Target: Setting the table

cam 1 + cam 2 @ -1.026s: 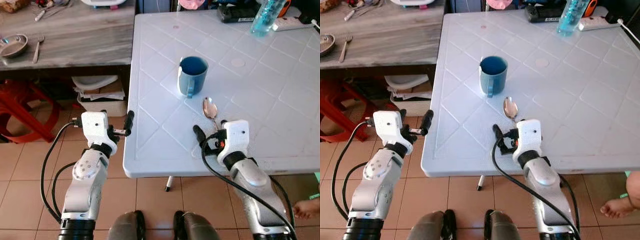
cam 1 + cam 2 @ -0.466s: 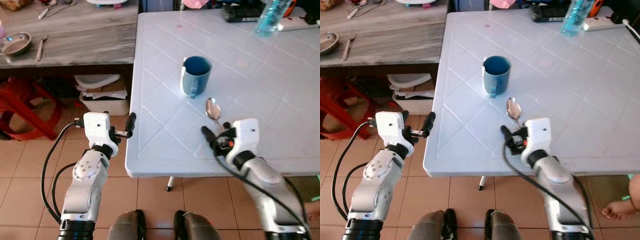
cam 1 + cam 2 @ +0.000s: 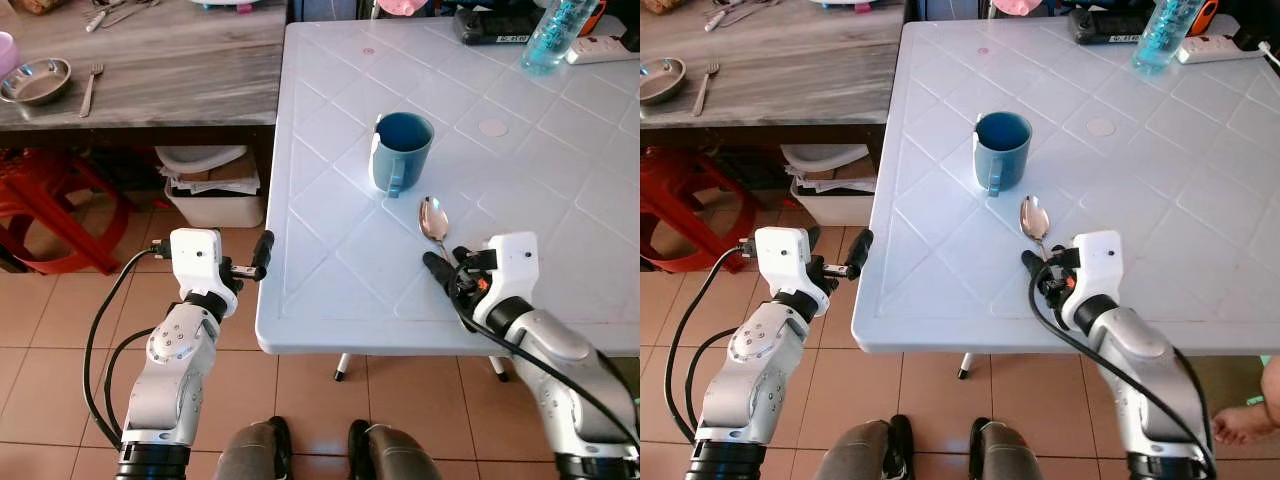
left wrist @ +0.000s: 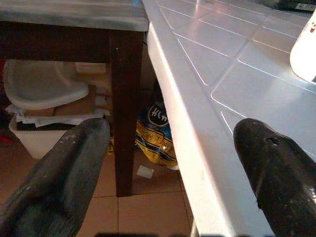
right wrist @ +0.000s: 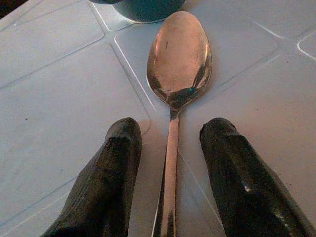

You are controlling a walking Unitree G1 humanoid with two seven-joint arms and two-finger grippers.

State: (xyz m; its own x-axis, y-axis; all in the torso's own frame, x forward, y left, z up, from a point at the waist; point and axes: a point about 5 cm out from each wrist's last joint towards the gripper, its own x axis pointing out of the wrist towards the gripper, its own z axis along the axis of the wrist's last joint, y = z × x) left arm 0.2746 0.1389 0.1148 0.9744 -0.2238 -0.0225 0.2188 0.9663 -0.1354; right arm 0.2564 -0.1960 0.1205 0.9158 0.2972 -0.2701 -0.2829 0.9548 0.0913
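A metal spoon [image 3: 433, 218] lies on the white table [image 3: 560, 200], bowl pointing toward a blue mug [image 3: 400, 150] that stands upright just beyond it. My right gripper [image 3: 445, 260] rests low on the table at the spoon's handle. In the right wrist view it is open [image 5: 170, 131], with one finger on each side of the handle [image 5: 169, 163] and a gap on both sides. My left gripper [image 3: 255, 266] hovers open at the table's left edge, with the rim [image 4: 197, 163] between its spread fingers.
A wooden sideboard [image 3: 180, 70] left of the table carries a metal bowl [image 3: 35, 80] and a fork [image 3: 88, 88]. Beneath it are a red stool [image 3: 50, 210] and a box of papers [image 3: 210, 190]. A water bottle [image 3: 560, 30] and power strip [image 3: 600, 48] stand at the table's far end. A person's foot [image 3: 1250, 420] is at lower right.
The whole view has shifted a little. My right wrist has swung slightly rightward while its fingers stay astride the spoon's handle. The left arm keeps its pose.
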